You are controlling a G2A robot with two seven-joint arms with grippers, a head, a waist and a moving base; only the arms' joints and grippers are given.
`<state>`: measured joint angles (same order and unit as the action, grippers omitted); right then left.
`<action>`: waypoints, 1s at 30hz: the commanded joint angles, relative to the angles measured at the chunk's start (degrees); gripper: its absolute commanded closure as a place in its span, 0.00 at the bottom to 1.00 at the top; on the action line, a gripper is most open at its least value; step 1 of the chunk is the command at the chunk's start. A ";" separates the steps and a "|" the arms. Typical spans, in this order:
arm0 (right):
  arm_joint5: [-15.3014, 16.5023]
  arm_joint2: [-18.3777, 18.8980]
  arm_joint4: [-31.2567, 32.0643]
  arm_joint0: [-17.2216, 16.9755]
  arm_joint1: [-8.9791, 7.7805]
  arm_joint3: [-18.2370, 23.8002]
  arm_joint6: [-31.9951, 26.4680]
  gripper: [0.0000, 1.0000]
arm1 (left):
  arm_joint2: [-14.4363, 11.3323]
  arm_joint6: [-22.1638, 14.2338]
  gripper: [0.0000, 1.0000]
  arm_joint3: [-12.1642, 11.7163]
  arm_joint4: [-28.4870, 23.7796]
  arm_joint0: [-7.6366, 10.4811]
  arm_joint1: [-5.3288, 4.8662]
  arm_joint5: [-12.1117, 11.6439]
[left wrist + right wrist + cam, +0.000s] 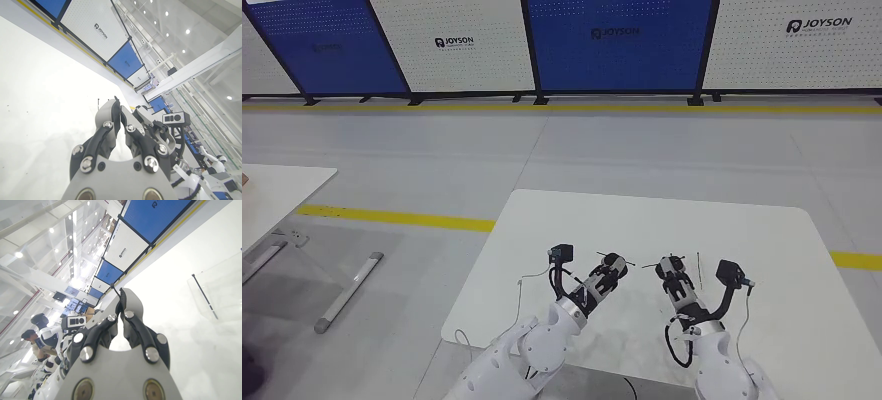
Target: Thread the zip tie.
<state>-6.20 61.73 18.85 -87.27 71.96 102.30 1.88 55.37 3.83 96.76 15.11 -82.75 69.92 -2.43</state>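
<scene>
From the top view, both arms come in over the near edge of the white counter (762, 240). The left gripper (611, 263) and the right gripper (670, 266) sit side by side near its middle, a small gap between them. Thin dark lines stick out at both tips, too fine from above to sort out. A loose tie (700, 268) lies on the counter just beside the right gripper, on the side away from the left one.

The left wrist view settles the left fingers (113, 115). They are closed, with the pads meeting. I cannot tell whether anything is pinched between them. Past the tips, a thin dark strip (98, 103) lies on the counter. The right gripper shows close alongside.

The right wrist view makes the hold plain, where from above it was only a fine line. The right fingers (133, 303) are clamped on a black tie (115, 289). Its head pokes out past the tips, off the counter. The loose tie lies straight, seemingly inside a clear tray (191, 285).
</scene>
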 commanded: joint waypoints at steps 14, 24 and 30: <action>0.82 -0.66 -0.66 1.90 0.93 -2.30 -1.44 1.00 | 0.00 0.00 1.00 0.00 0.00 0.00 0.00 0.00; 0.90 -0.49 0.59 1.97 1.25 -2.43 -2.21 1.00 | 0.00 0.00 1.00 0.00 0.00 0.00 0.00 0.00; 0.84 -0.23 0.87 1.66 1.46 -2.02 -2.03 1.00 | 0.00 0.00 1.00 0.00 0.00 0.00 0.00 0.00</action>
<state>-5.31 61.43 19.84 -85.50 73.39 100.19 0.09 55.37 3.83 96.76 15.11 -82.75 69.92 -2.42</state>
